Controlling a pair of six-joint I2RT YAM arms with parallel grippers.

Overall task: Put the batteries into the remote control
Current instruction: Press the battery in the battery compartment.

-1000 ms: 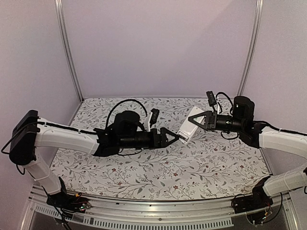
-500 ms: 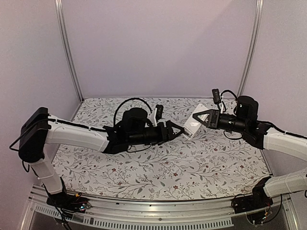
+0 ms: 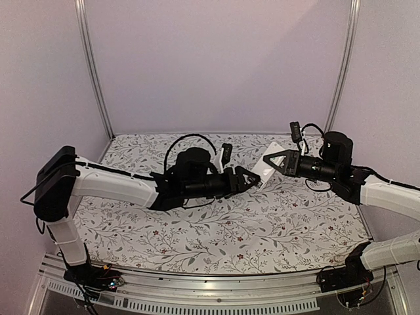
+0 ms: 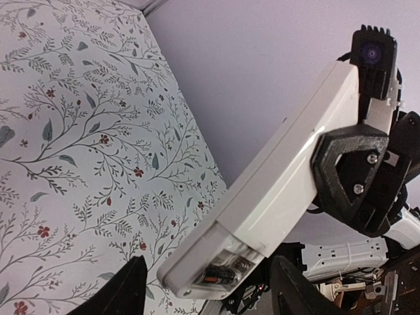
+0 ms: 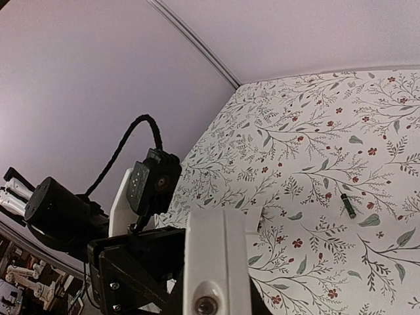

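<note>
Middle of the table [image 3: 275, 230] is jammed for us: the remote control [image 3: 266, 172] sits in the air, clamped by the right gripper [image 3: 274, 161], with the left gripper [image 3: 252, 178] straddling its end. We've got the near half free to pass; one battery [image 5: 348, 205] lies flat on the surface.

Blind spots
I can't tell what fills the slot of the remote control [image 4: 282, 177]; the edge crops my left end effector [image 4: 210, 285].

Table [image 3: 197, 243] covered in grey leaves and little red flowers, with one tiny dark battery [image 5: 348, 206] lying flat on it
</note>
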